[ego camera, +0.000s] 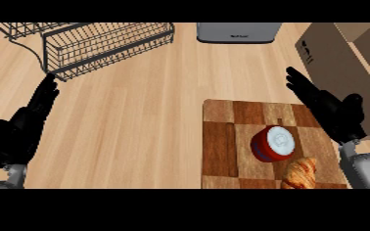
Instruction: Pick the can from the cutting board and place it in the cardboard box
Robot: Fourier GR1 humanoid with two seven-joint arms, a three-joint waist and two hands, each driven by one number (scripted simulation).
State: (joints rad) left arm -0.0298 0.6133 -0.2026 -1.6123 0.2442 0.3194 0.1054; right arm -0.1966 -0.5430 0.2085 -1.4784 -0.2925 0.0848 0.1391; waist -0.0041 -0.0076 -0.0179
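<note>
A red can (pixel 272 144) with a white lid stands on the checkered wooden cutting board (pixel 224 137) at the lower right. The cardboard box (pixel 334 58) is at the right edge, beyond the board. My right hand (pixel 329 108) is open with fingers straight, over the board's right edge, a little right of and beyond the can, not touching it. At the left edge my left hand (pixel 27 122) rests open, fingers up, far from the can.
A croissant (pixel 300 172) lies on the board just in front of the can. A wire dish rack (pixel 94 41) stands at the back left. A grey appliance (pixel 239 32) sits at the back centre. Bare wooden counter (pixel 145 122) lies between the hands.
</note>
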